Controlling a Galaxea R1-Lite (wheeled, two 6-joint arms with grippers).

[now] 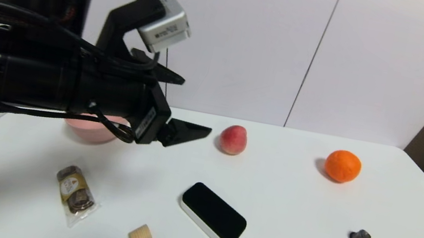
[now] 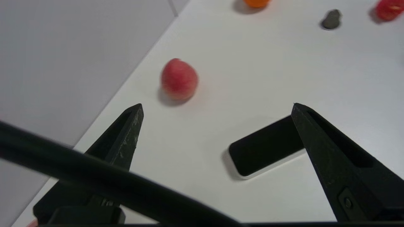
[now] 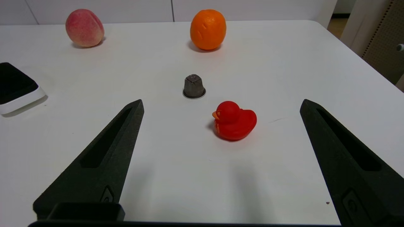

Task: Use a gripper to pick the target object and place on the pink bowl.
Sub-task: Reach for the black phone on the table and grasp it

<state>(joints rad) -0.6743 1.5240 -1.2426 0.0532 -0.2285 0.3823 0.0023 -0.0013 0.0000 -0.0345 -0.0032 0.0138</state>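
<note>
My left gripper [image 2: 217, 105] hangs in the air above the white table [image 1: 301, 204] with its jaws spread wide and nothing between them, near the pink bowl [image 1: 90, 129] at the table's far left. The target object [image 1: 213, 215], a flat block with a black top and white base, lies untouched on the table in front of me, well apart from the bowl. Nothing is done yet: reaching down, grasping, carrying and placing all remain, while my right gripper [image 3: 221, 104] waits spread and empty low over the right side.
</note>
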